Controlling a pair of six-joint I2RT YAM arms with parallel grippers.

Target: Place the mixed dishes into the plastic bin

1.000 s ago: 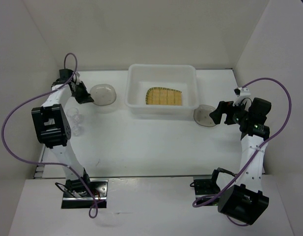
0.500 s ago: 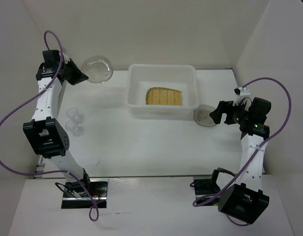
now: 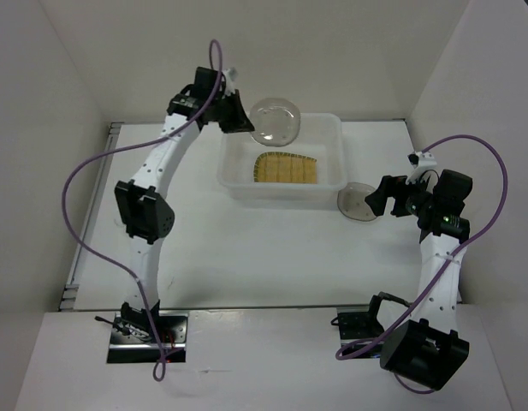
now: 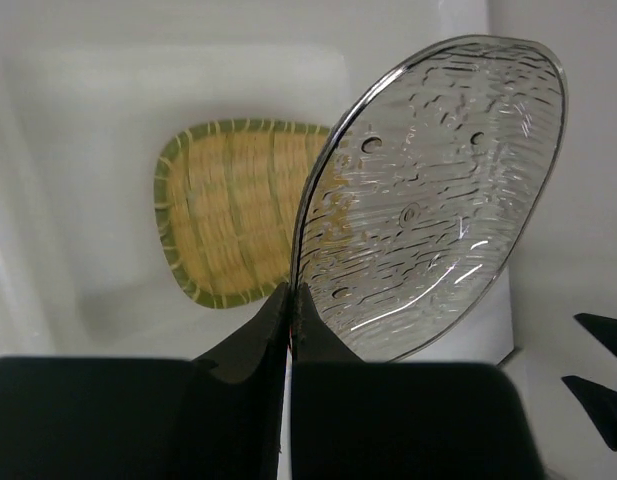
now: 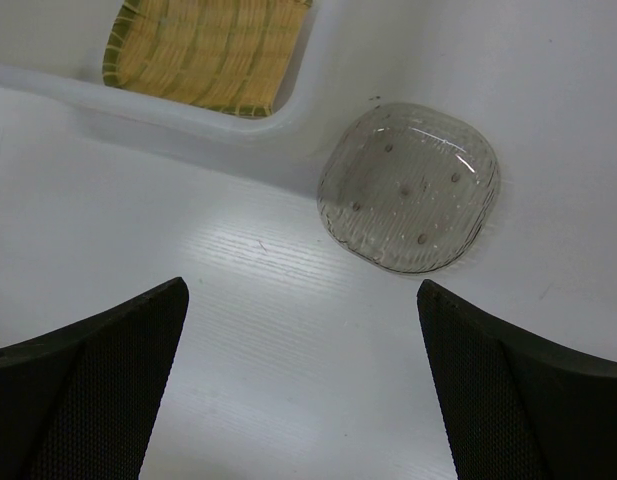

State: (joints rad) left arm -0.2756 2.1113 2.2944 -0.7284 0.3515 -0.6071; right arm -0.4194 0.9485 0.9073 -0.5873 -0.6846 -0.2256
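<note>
Left wrist view puts our left gripper (image 4: 291, 300) at the bottom of the frame. Its two fingers are pressed together on the rim of a ribbed grey dish (image 4: 433, 200), so the jaws are nearly closed with only the thin edge between them. We see that dish standing on edge, tilted up and to the right, lifted clear of any surface. Below and behind it lies the plastic bin (image 4: 48, 200). Flat on the bin's floor is the tan-yellow plate (image 4: 238, 225), with its green border and woven grid. From the top external camera we find the held dish hanging over the far left part of the bin, above the rim and not inside.

Our right gripper (image 5: 301, 300) is spread wide, both dark fingers far apart at the lower corners of its wrist view, and it holds nothing. Just ahead of it a second grey dish (image 5: 410, 187) rests right way up on the white table (image 5: 238, 330). It sits outside the bin, just beside the bin's near right corner. We cannot tell whether dish and bin wall touch.
</note>
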